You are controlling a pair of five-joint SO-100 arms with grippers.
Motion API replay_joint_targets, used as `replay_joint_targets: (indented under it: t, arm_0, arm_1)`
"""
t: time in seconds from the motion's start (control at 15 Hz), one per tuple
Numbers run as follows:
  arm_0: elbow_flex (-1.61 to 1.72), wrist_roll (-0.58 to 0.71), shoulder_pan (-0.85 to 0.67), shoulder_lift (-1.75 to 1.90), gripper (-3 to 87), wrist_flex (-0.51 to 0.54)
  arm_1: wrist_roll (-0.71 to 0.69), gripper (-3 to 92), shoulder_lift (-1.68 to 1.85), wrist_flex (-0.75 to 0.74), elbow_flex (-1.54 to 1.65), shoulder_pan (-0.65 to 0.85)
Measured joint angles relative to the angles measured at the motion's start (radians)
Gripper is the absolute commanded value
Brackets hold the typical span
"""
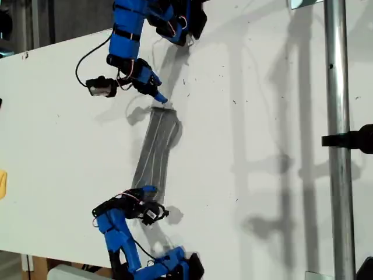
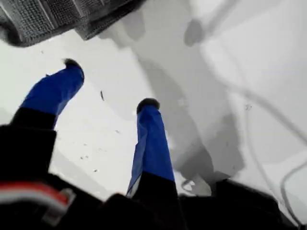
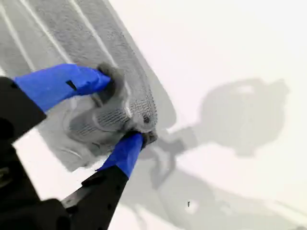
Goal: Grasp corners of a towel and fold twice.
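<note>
The grey striped towel (image 1: 156,146) lies as a narrow, bunched strip on the white table (image 1: 262,116), running from the upper arm toward the lower arm in the exterior view. My first gripper (image 1: 156,94) (image 2: 110,84) is open just off the towel's upper end, holding nothing; the towel (image 2: 48,17) shows beyond its fingertips. My second gripper (image 1: 148,192) (image 3: 120,108) is shut on a bunched corner (image 3: 115,115) at the towel's lower end, with the rest of the towel (image 3: 91,33) stretching away from it.
A small yellow object (image 1: 2,184) sits at the exterior view's left edge. A metal pole (image 1: 335,116) with a black clamp (image 1: 355,140) stands at the exterior view's right. Cables trail from the upper arm.
</note>
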Motion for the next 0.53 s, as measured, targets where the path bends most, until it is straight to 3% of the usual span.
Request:
replay_joint_targets:
  t: [0.2, 0.33, 0.53]
  arm_0:
    - [0.114, -0.058, 0.077, 0.433, 36.6, 0.060]
    - [0.295, -0.152, 0.138, 0.716, 34.7, 0.066]
    - [0.683, -0.351, 0.316, 1.215, 20.9, -0.017]
  arm_1:
    - [0.117, 33.5, 0.382, 0.204, 0.009, 0.023]
    - [0.241, 33.3, 0.555, 0.244, 0.069, -0.040]
    - [0.511, 30.0, 0.828, 0.252, 0.290, -0.215]
